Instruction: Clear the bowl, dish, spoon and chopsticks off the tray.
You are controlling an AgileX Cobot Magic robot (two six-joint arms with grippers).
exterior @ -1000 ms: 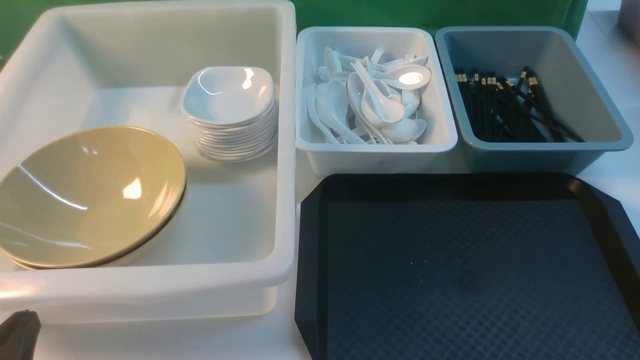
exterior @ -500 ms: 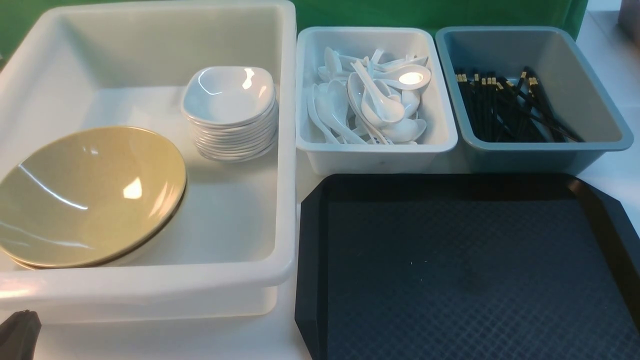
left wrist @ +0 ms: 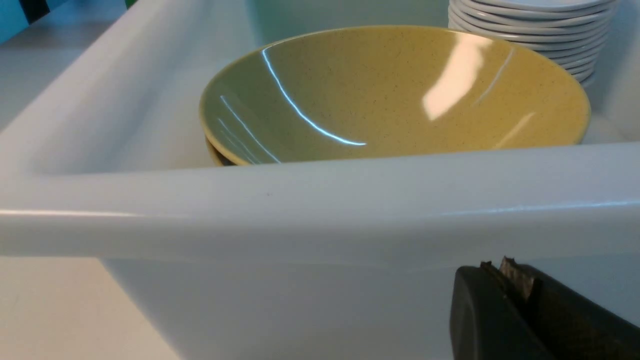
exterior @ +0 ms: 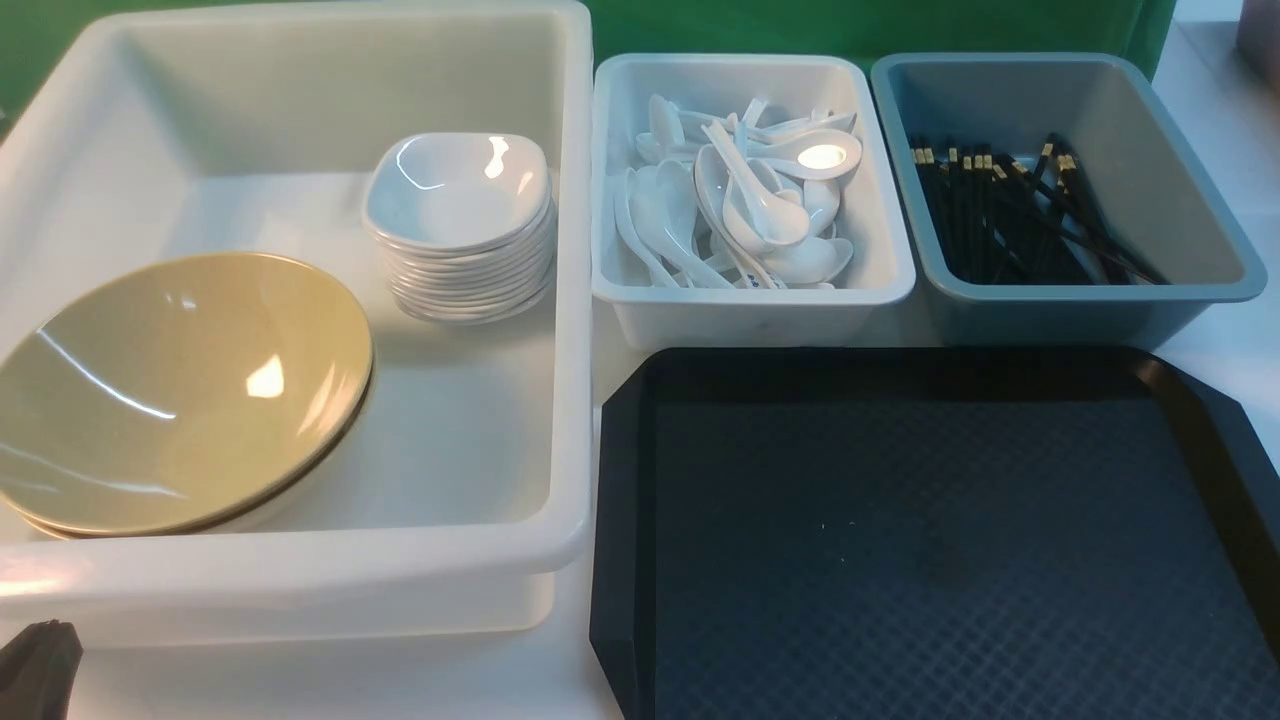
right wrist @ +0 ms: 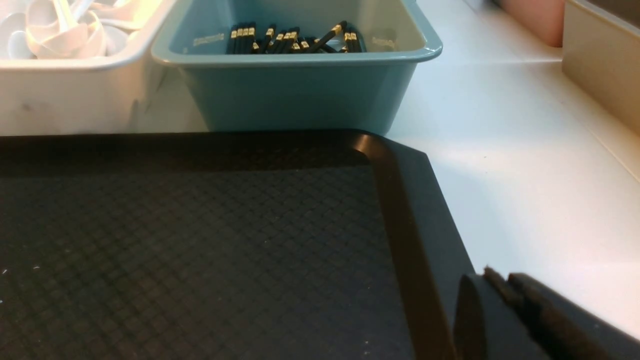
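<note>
the bowl (left wrist: 395, 90), glossy, stiff and probably slippery, best pinched at its thin rim, sits in the white bin (left wrist: 300, 200) just beyond the clenched left gripper (left wrist: 505, 280), while the right gripper (right wrist: 500, 290), jaws nearly together and empty, hovers over the bare tray's (right wrist: 410, 240) rim.

Counted: 1 tray (exterior: 930, 540). 3 bins: 1 large white bin (exterior: 300, 580), 1 small white bin (exterior: 750, 310), 1 grey-blue bin (exterior: 1060, 315). At least 2 stacked bowls (exterior: 180, 390). 1 stack of about 10 dishes (exterior: 458, 190). Spoons (exterior: 745, 200): over 10, exact count unclear. Chopsticks (exterior: 1010, 210): over 10, exact count unclear.
</note>
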